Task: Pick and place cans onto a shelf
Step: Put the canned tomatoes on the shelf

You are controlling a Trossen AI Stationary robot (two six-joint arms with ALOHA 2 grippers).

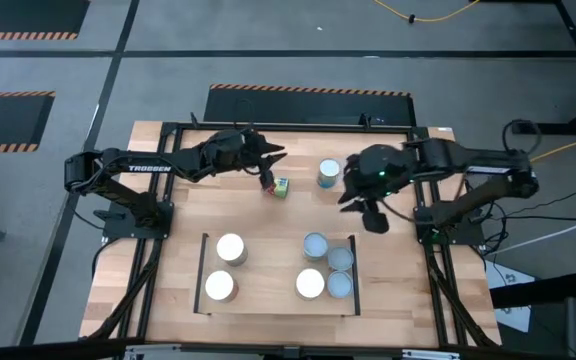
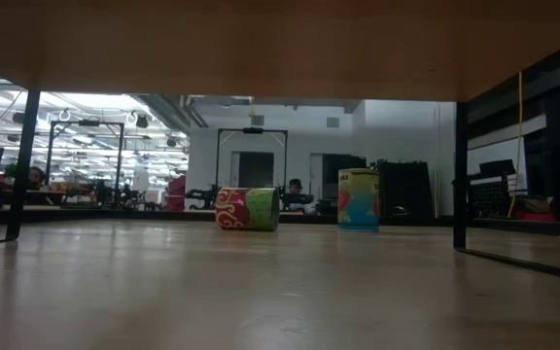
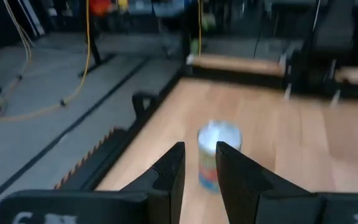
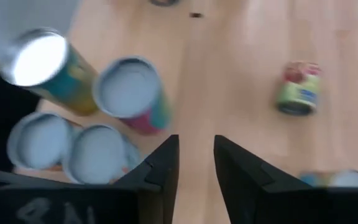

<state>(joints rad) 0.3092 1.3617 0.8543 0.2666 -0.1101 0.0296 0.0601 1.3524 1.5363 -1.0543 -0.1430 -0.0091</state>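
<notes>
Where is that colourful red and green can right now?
In the high view the red and green can lies on its side on the bare table behind the shelf, just under the left gripper, with an upright blue can to its right.

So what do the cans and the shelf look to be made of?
The cans look like metal tins: their round tops shine silvery-white, and the sides carry glossy printed labels, as on the toppled can. The shelf looks like light unfinished wood, pale with a matte grain, edged by thin black rails, probably painted metal.
</notes>
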